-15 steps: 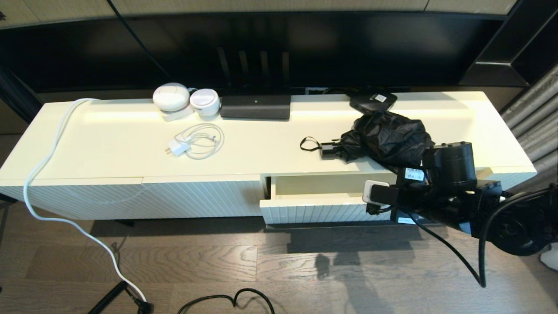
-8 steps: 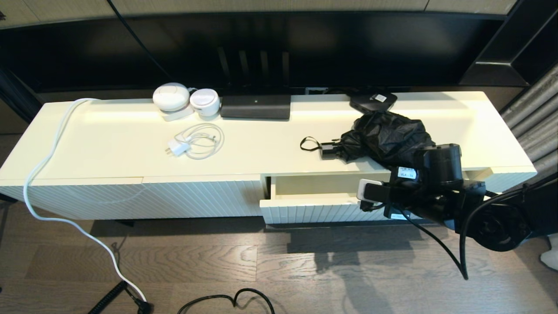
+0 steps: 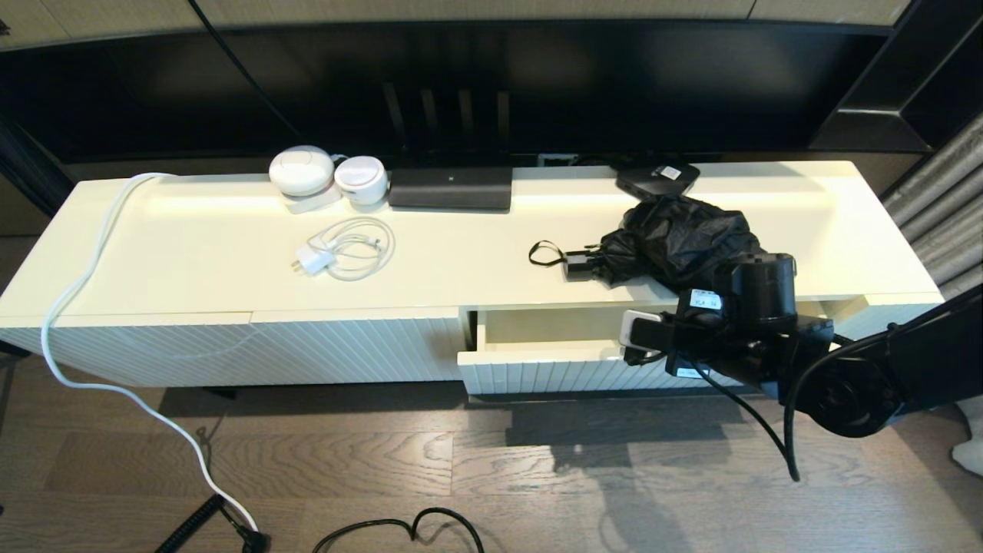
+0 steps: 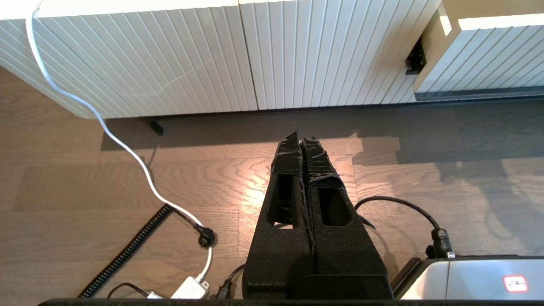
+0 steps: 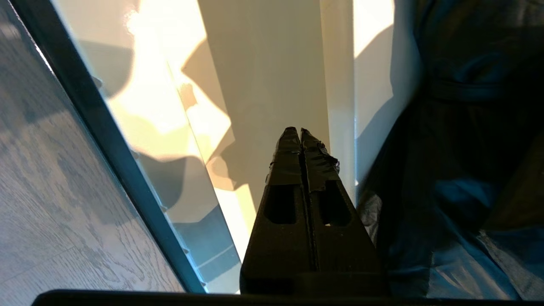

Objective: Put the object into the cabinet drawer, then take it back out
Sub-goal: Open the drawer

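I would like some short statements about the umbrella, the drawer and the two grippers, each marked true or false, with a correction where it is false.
1. The umbrella lies on the cabinet top. True.
2. The drawer is fully closed. False: it is pulled partly open, and what shows of its inside looks empty.
3. The right gripper holds the umbrella. False: its fingers are shut on nothing, over the drawer and beside the black fabric.
4. The left gripper is shut and hangs over the wooden floor. True.
5. The white charger lies inside the drawer. False: it lies on the cabinet top, further to the left.
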